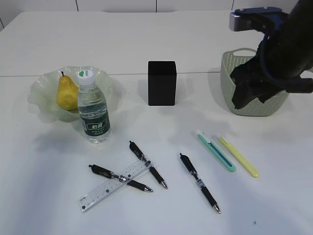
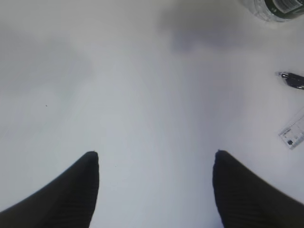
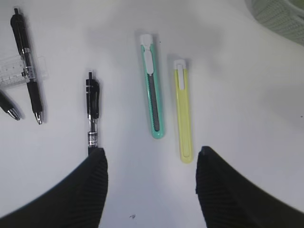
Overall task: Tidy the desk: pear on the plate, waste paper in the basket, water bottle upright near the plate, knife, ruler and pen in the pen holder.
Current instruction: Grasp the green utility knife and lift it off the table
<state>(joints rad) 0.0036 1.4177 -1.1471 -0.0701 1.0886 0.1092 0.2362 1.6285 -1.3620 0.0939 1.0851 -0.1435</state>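
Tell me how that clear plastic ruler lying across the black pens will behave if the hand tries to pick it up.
The clear plastic ruler looks thin and flat, so it is probably light and slightly bendy. It rests partly on a black pen, so one edge may be raised, which could help the fingers get under it. The smooth white desk suggests it may slide rather than lift if pushed.

A yellow pear (image 1: pixel 66 93) in a translucent pale green ruffled glass plate (image 1: pixel 41 90); a clear bottle with dark green label and white cap (image 1: pixel 93 110); a matte black box holder (image 1: pixel 162 82); a sage green perforated basket (image 1: pixel 230 78); teal (image 3: pixel 153 85) and yellow (image 3: pixel 183 110) slim knives; black pens (image 1: pixel 199 182); a clear black-marked ruler (image 1: pixel 115 186) on a white desk (image 1: pixel 274 205)
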